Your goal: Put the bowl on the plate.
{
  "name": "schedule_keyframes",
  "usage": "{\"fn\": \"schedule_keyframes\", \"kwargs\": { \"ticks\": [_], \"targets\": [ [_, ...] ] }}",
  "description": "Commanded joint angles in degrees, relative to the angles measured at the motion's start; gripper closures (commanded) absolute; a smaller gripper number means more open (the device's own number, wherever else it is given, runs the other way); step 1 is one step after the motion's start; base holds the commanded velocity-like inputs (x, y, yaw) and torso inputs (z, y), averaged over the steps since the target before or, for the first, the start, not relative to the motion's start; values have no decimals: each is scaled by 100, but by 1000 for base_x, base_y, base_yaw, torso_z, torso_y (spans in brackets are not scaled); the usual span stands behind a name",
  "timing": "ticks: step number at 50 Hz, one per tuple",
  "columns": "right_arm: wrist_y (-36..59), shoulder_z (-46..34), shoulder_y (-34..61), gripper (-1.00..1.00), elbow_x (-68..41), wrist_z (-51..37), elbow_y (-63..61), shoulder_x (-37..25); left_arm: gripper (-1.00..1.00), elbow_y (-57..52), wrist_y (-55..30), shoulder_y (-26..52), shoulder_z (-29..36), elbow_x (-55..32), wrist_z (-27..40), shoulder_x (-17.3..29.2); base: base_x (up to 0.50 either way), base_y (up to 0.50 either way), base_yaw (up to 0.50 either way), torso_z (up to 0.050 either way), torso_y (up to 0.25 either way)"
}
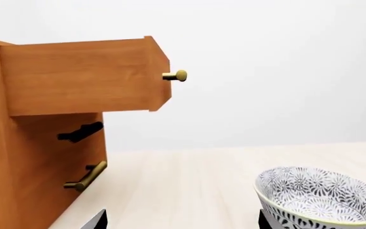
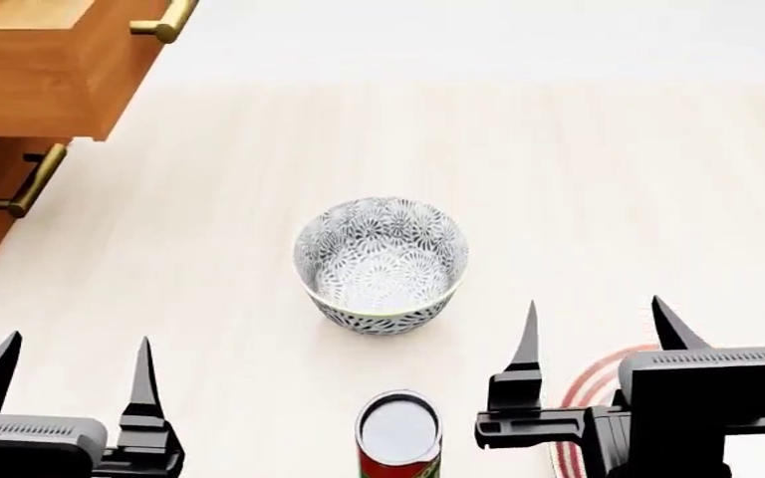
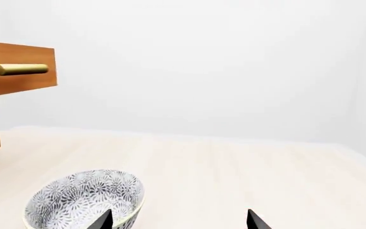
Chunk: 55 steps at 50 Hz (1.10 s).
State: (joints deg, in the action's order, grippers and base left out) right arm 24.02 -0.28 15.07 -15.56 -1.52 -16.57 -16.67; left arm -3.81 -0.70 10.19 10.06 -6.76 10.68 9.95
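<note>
The bowl (image 2: 382, 262), white with a fine grey-blue floral pattern, stands upright on the pale table, midway between my arms and a little beyond them. It also shows in the left wrist view, bowl (image 1: 320, 195), and in the right wrist view, bowl (image 3: 84, 200). Only a red-ringed edge of the plate (image 2: 593, 380) peeks out under my right arm. My left gripper (image 2: 71, 370) is open and empty, nearer than the bowl and to its left. My right gripper (image 2: 596, 337) is open and empty, to the bowl's right, above the plate's edge.
A red tomato can (image 2: 398, 435) with a silver lid stands just in front of the bowl, between my arms. A wooden cabinet (image 2: 31, 80) with an open top drawer and brass handles (image 2: 27, 184) occupies the far left.
</note>
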Motion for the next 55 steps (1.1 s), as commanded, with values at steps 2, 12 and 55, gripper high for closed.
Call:
{"fn": "schedule_keyframes", "kwargs": {
  "ticks": [2, 12, 55],
  "targets": [
    [-23, -13, -21, -100, -35, -20, 3, -15, -100, -44, -14, 2, 40, -35, 40, 42, 205, 0, 0, 0, 0],
    [-39, -4, -33, -100, -81, -33, 18, -26, -100, -33, 6, -1, 80, -47, 75, 63, 207, 0, 0, 0, 0],
    [1304, -421, 585, -100, -99, -275, -83, -326, -100, -21, 27, 18, 80, -172, 257, 202, 113, 0, 0, 0, 0]
  ]
}}
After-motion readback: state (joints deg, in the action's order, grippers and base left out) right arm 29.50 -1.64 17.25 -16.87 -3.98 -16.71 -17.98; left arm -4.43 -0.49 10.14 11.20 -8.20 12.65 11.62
